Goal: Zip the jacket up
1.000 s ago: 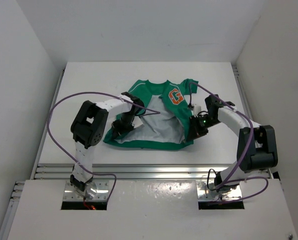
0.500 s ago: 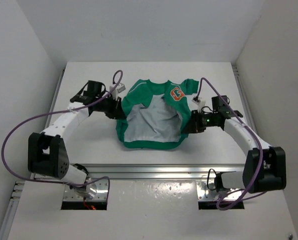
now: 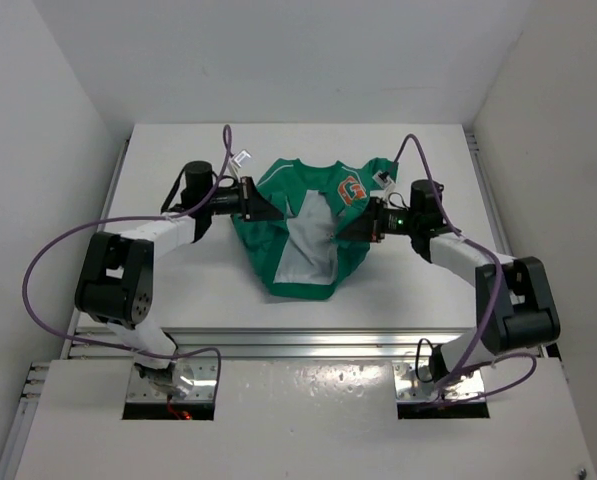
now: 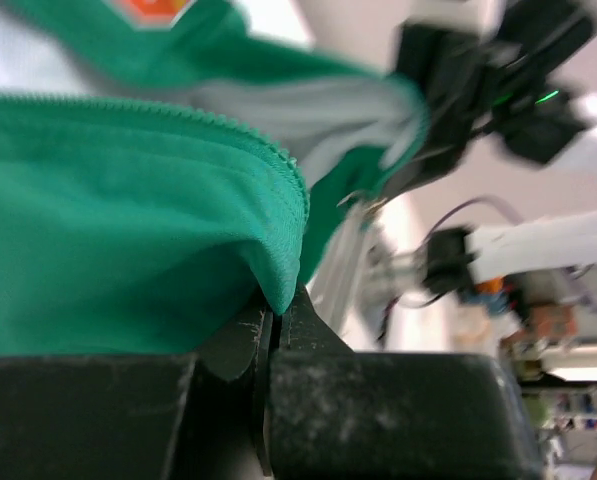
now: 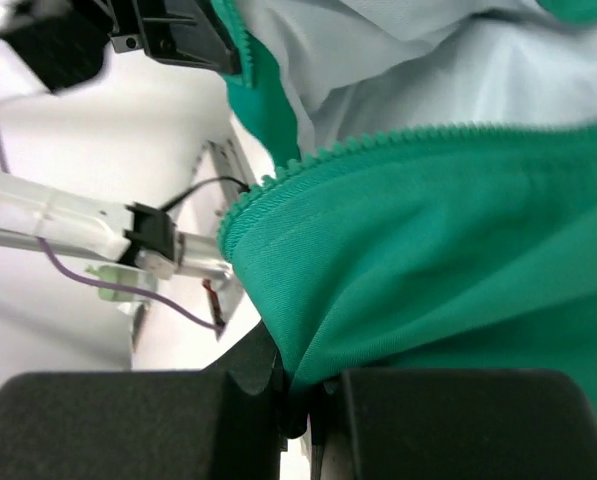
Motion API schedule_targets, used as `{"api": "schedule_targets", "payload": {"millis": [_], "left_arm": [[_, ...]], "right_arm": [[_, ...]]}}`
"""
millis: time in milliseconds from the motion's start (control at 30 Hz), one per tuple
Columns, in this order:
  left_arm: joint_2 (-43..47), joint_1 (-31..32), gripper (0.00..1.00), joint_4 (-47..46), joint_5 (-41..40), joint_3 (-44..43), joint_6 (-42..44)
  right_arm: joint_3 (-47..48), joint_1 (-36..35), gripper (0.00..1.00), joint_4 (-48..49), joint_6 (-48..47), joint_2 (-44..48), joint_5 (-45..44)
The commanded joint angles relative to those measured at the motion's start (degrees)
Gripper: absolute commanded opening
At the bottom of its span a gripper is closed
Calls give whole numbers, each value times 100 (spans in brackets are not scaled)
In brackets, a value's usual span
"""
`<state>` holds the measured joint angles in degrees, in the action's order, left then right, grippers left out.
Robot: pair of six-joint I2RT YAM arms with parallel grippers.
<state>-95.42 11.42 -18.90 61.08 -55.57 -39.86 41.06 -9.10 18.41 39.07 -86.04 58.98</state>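
The green jacket (image 3: 308, 215) with an orange "G" hangs lifted between both arms, front open, pale grey lining (image 3: 303, 255) showing down the middle. My left gripper (image 3: 254, 200) is shut on the jacket's left front edge; in the left wrist view green fabric (image 4: 128, 230) with zipper teeth is pinched between the jaws (image 4: 276, 320). My right gripper (image 3: 366, 224) is shut on the right front edge; in the right wrist view green cloth (image 5: 428, 260) runs into the closed jaws (image 5: 300, 395). The zipper slider is not visible.
The white table (image 3: 178, 280) lies under the jacket, with an aluminium rail (image 3: 298, 345) along its near edge. White walls stand close at left, right and back. Purple cables (image 3: 48, 265) loop beside both arms.
Both arms have swung back and inward, lifting the jacket's two front edges. The jacket has bunched narrower and hangs between the grippers; less lining shows.
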Motion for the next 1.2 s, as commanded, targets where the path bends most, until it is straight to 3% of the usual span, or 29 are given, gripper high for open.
{"api": "schedule_targets", "payload": {"millis": [0, 67, 133, 267, 333, 500, 533, 600, 633, 667, 700, 733, 767, 800, 900, 933, 967, 1033, 1133, 1167], "left_arm": [[-20, 132, 0, -2747, 107, 73, -2024], [-21, 132, 0, -3040, 28, 73, -2438], [-21, 132, 0, -3033, 27, 3, -2335], [-21, 132, 0, -1900, 290, -647, -1159], [-240, 132, 0, -1846, 579, -972, -1094], [-742, 132, 0, -993, 1336, -1667, -305], [-628, 132, 0, -637, 1284, -1667, -77], [-470, 132, 0, 154, 1161, -1763, 1133], [-417, 132, 0, 985, 1091, -1851, 1529], [-416, 132, 0, 1306, 1090, -1939, 2047], [-416, 132, 0, 1501, 1090, -1992, 2139], [-469, 80, 0, 1625, 1090, -1993, 2140], [-530, 80, 0, 1678, 1021, -1993, 2140], [-531, 80, 0, 1679, 1020, -1993, 2088], [-601, 80, 0, 1679, 967, -2045, 2087], [-601, 80, 0, 1679, 880, -2115, 2139], [-601, 80, 0, 1679, 810, -2116, 2210], [-601, 80, 0, 1679, 809, -2186, 2262], [-601, 80, 0, 1679, 862, -2248, 2333], [-523, 158, 0, 1505, 862, -2248, 2333]], "right_arm": [[183, -91, 0, 2032, 935, -298, 403], [401, -118, 0, 2227, 1094, -422, 378], [587, -162, 0, 2402, 1287, -650, 360], [1114, -188, 0, 2342, 1322, -976, 333], [1229, -293, 0, 2552, 1410, -1063, 351], [1274, -495, 0, 2430, 849, -1108, 1325], [1186, -505, 0, 2891, 709, -986, 1640], [758, -470, 0, 3001, 156, -671, 1704], [685, -452, 0, 1905, -1552, -312, 1600], [649, -435, 0, 954, -2561, 153, 1495], [1023, -504, 0, -1631, -3780, 366, 1319], [1210, -731, 0, -2849, -7621, 569, 735], [1551, -899, 0, -4497, -8443, 519, 581], [1876, -952, 0, -5027, -8755, 466, 397], [2556, -891, 0, -4761, -7801, 376, -104], [1982, -1179, 0, -4516, -7818, 830, -289], [1559, -1251, 0, -3478, -8044, 1365, -665], [524, -1496, 0, -3380, -8493, 1703, -1158], [832, -1147, 0, -3117, -7794, 1328, -1108], [842, -1094, 0, -2785, -7122, 1170, -1056]]}}
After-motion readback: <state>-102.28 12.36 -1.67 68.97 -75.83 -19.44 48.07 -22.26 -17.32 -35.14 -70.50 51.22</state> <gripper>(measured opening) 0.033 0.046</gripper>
